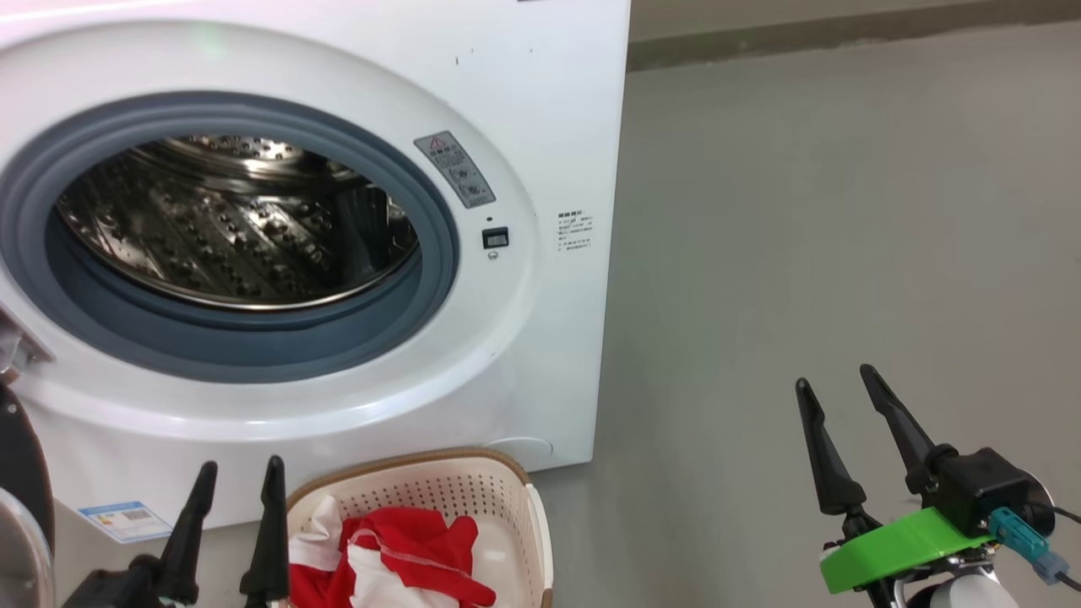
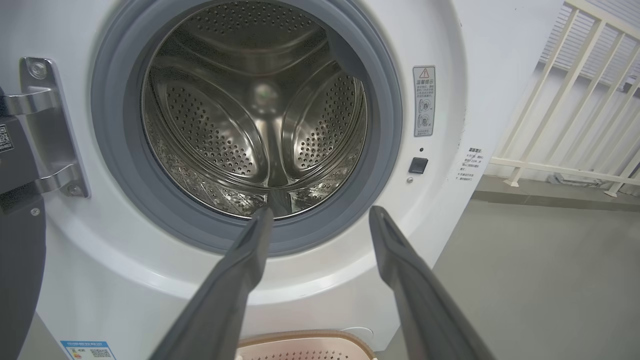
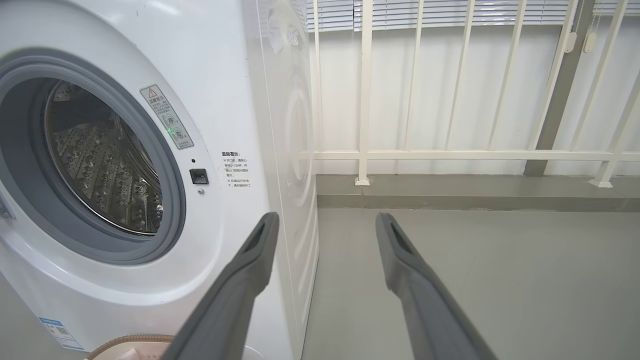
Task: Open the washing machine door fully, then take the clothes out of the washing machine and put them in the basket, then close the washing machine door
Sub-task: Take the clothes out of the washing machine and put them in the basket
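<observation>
Much open floor [image 1: 802, 211] right of the washing machine [image 1: 540, 101]

One boxy white washing machine [image 1: 540, 101] and one cream perforated plastic basket [image 1: 507, 498]. Two dark-fingered pincers: left pincer [image 1: 241, 463], right pincer [image 1: 833, 377].

1. The washing machine [image 1: 540, 101] — white body, with a grey rubber ring [image 1: 228, 350] round a shiny steel drum [image 1: 220, 245] dotted with holes.
2. The sticker [image 1: 127, 519] low on its front: blue and white.
3. The basket [image 1: 498, 498] — cream-white, rows of small holes, brown woven-look rim.
4. The clothes [image 1: 405, 540]: bright red with white panels.
5. The floor [image 1: 802, 211]: plain grey.
6. The railing [image 3: 365, 100]: cream.
</observation>
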Tool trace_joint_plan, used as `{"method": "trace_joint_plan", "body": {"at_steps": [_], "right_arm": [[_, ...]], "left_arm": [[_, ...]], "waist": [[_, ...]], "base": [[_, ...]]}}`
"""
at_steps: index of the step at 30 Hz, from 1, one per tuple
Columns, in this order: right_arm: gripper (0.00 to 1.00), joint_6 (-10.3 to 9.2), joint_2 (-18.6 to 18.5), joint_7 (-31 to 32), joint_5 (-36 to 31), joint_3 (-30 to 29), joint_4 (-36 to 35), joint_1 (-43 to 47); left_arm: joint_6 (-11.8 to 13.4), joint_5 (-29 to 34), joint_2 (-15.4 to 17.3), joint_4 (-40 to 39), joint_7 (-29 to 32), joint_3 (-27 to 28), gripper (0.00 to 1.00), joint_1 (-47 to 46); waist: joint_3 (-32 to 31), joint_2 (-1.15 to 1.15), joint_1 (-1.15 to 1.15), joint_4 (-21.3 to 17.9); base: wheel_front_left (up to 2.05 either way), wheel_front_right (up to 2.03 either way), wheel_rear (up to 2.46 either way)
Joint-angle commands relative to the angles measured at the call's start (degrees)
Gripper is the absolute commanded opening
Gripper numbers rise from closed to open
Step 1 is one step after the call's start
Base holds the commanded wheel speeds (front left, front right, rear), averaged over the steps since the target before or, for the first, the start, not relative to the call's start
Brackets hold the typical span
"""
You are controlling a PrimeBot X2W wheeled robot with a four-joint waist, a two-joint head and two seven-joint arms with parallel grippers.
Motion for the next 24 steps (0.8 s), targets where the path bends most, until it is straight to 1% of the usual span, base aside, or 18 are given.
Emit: {"method": "trace_joint_plan", "body": {"at_steps": [1, 5, 12, 18, 24], "right_arm": [[1.0, 0.36, -0.06, -0.37, -0.68, 0.8, -1.84, -0.41], [1.0, 0.36, -0.06, -0.37, -0.66, 0.41, -2.36, 0.69], [1.0, 0.36, -0.06, -0.37, -0.46, -0.5, -2.77, 1.93], [1.0, 0.36, -0.06, -0.37, -0.79, -0.52, -2.74, 2.42], [1.0, 0.36, -0.06, -0.37, -1.07, -0.24, -2.6, 2.56]], "left_arm": [[-0.31, 0.49, 1.22, -1.92, -0.69, 1.99, 1.0, -0.23], [-0.31, 1.4, 1.68, -3.47, -0.69, 2.36, 1.0, 1.05], [-0.31, 1.88, 1.46, -5.31, -0.69, 3.21, 1.0, 2.64], [-0.32, 2.64, 1.35, -5.04, -0.69, 3.22, 1.0, 3.72], [-0.28, 4.18, 0.71, -5.23, -0.69, 4.62, 1.0, 3.5]], "waist": [[-1.06, 0.0, 0.0, 0.04], [-1.7, 0.0, 0.0, 0.04], [-2.67, 0.0, 0.0, 0.04], [-3.28, 0.0, 0.0, 0.06], [-3.57, 0.0, 0.0, 0.4]], "base": [[0.0, 0.0, 0.0], [0.0, 0.0, 0.0], [0.0, 0.0, 0.0], [0.0, 0.0, 0.0], [0.0, 0.0, 0.0]]}}
